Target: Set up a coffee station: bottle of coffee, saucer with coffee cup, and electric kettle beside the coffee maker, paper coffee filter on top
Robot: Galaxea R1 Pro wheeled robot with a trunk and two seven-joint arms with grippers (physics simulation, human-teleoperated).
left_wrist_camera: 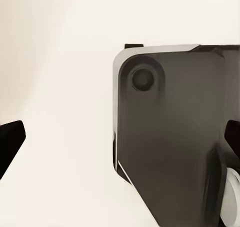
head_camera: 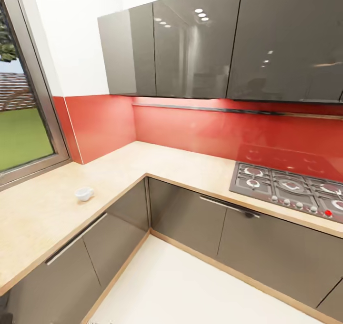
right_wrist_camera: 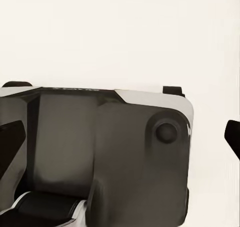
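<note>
No readable writing or brand anywhere. L-shaped beige table wrapping the corner over grey cabinet fronts, wood edge strip along its lip. Small white coffee cup alone on the left run, near the front edge, well apart from the gas hob on the right run. Broad bare floor inside the corner. Left end effector and right end effector spread wide, dark fingertips at opposite picture edges, holding nothing, above the robot's dark base.
</note>
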